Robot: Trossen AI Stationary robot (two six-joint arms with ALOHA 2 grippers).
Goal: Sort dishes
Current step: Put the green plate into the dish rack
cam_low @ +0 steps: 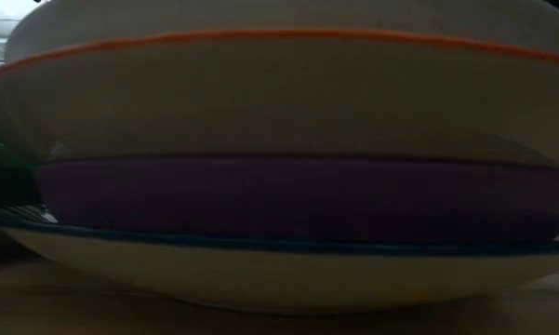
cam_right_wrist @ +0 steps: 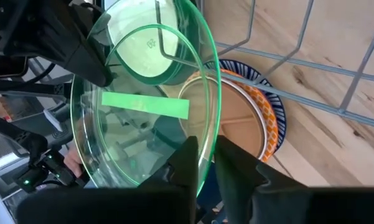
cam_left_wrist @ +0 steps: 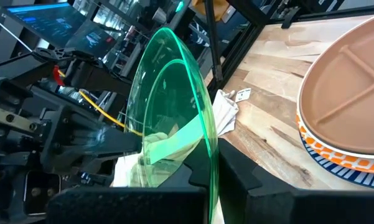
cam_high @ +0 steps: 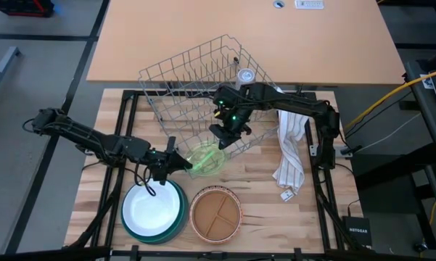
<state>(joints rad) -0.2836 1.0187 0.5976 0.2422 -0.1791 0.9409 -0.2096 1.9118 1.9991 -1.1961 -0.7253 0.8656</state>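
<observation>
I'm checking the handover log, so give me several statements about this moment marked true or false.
1. Both end effectors grip the clear green plate. False: the left end effector clamps its rim, while the right end effector is releasing it.
2. The brown plate sits inside the wire rack. False: it tops a stack on the table in front of the rack.
3. The striped cloth lies beside the rack. True.
4. The white plate rests on the cloth. False: it tops a green-rimmed stack.

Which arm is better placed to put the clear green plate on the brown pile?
Probably the left. The left gripper pinches the clear green plate while the right gripper releases it, and the left one is nearer the front, beside the brown pile.
</observation>
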